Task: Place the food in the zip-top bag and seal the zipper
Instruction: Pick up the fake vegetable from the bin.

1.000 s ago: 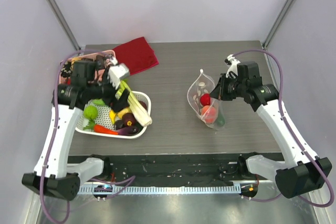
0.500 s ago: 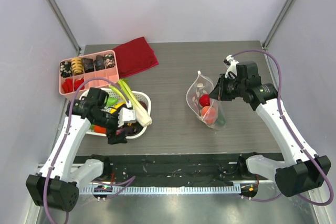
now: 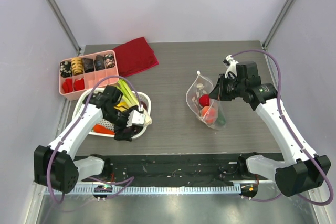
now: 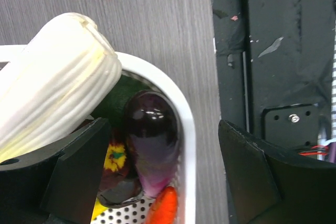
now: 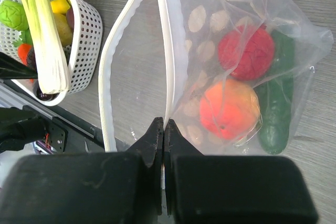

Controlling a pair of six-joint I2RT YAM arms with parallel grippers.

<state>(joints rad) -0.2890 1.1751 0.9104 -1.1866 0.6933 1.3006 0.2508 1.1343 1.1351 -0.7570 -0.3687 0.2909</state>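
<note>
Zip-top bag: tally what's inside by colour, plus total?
Red: 1, the tomato
Orange: 1, the peach
Green: 1, the cucumber
Total: 3 inside the zip-top bag

Clear dotted plastic bag: thin glossy film. Purple eggplant: smooth, shiny. Grey wood-grain counter: matt. White perforated plastic basket: smooth.
</note>
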